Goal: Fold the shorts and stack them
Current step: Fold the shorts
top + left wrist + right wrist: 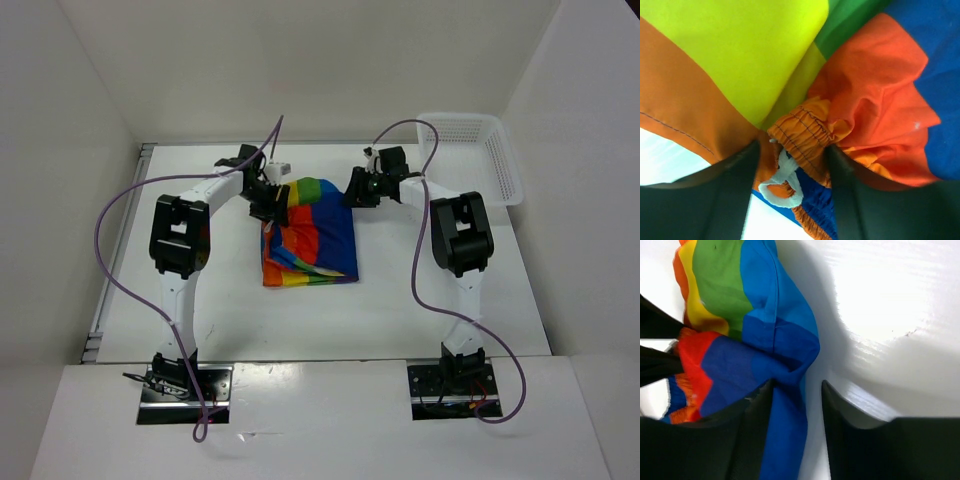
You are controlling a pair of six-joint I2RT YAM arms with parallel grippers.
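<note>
The rainbow-striped shorts (312,235) lie crumpled in the middle of the white table. My left gripper (270,203) is at their upper left edge. In the left wrist view its jaws are open around the bunched orange waistband (800,134), and the white drawstring loop (781,186) hangs between them. My right gripper (356,190) is at the upper right corner of the shorts. In the right wrist view a blue fold of the shorts (785,435) lies against the left finger (747,440). Bare table shows between the fold and the other finger, so the jaws are open.
A white mesh basket (478,150) stands at the back right of the table. White walls close in the left, back and right sides. Purple cables loop from both arms.
</note>
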